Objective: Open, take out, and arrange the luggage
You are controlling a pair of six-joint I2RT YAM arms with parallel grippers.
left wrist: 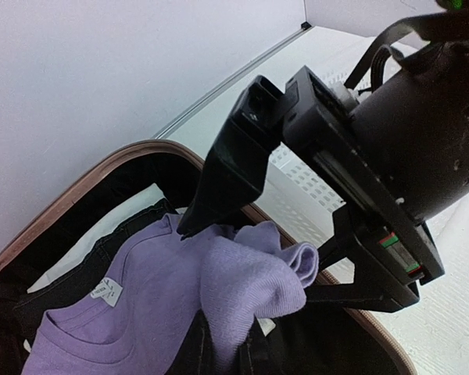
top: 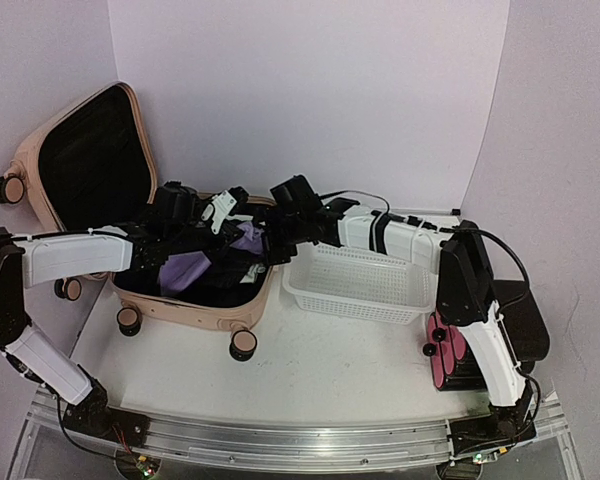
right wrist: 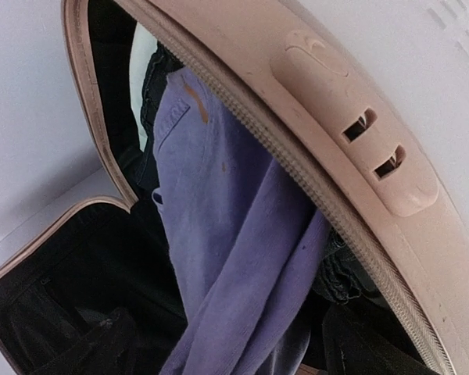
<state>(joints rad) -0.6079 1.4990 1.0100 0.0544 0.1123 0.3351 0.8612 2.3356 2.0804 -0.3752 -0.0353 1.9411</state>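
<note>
The pale pink luggage point(top: 195, 315) lies open at the left, its black-lined lid point(top: 50, 150) leaning back against the wall. Dark clothes and a purple garment point(top: 185, 268) fill the base. My left gripper point(top: 230, 222) reaches in from the left. In the left wrist view it point(left wrist: 225, 355) looks shut on a raised fold of the purple garment point(left wrist: 242, 289). My right gripper point(top: 270, 240) comes in over the suitcase rim point(right wrist: 359, 125). It point(left wrist: 246, 262) is open, with one finger on each side of that fold. The purple cloth point(right wrist: 227, 234) hangs between its fingers.
A white mesh basket point(top: 360, 280) stands right of the suitcase, touching its side. Pink-red cylinders point(top: 445, 350) and a black box point(top: 525, 320) sit by the right arm's base. Walls close in at the back and on both sides.
</note>
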